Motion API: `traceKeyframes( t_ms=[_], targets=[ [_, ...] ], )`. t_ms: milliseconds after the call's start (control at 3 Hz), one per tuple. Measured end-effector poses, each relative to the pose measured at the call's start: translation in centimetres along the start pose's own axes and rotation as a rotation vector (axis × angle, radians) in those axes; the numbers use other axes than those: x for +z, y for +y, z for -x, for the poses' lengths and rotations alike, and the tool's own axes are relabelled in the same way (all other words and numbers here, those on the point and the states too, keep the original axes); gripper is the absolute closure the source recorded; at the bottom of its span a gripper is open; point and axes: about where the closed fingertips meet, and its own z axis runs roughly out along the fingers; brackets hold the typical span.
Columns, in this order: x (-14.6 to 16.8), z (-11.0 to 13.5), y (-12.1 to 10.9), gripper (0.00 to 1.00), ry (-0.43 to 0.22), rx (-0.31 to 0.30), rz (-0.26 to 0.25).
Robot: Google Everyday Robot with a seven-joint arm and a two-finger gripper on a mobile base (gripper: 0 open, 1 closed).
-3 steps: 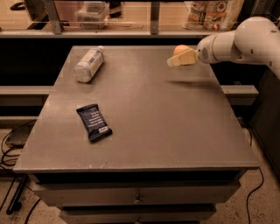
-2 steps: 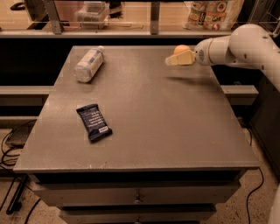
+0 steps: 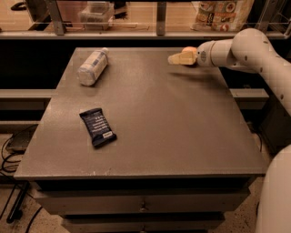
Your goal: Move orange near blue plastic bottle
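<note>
The orange [image 3: 190, 49] shows as a small round orange patch between the pale fingers of my gripper [image 3: 180, 58], which is closing on it. The gripper is a little above the far right part of the table, with a shadow on the top below it. The blue plastic bottle [image 3: 92, 67] lies on its side at the far left of the table, white cap pointing to the back. The orange is well to the right of the bottle, a little over half of the table's width away.
A flat dark blue snack wrapper [image 3: 97, 127] lies on the grey table [image 3: 173, 136] at the front left. A shelf with a clear container [image 3: 96, 12] and food packages [image 3: 220, 12] runs behind the table. Drawers are below the front edge.
My gripper has moved a little to the left. The bottle and the wrapper have not moved.
</note>
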Motion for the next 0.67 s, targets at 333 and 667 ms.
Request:
traceKeyframes(
  t_ms=[333,667],
  targets=[
    [0.99,0.56,-0.06,0.41,-0.01,0.004,0.03],
    [0.81,1.55,0.41,0.64,-0.014,-0.032,0.057]
  ],
)
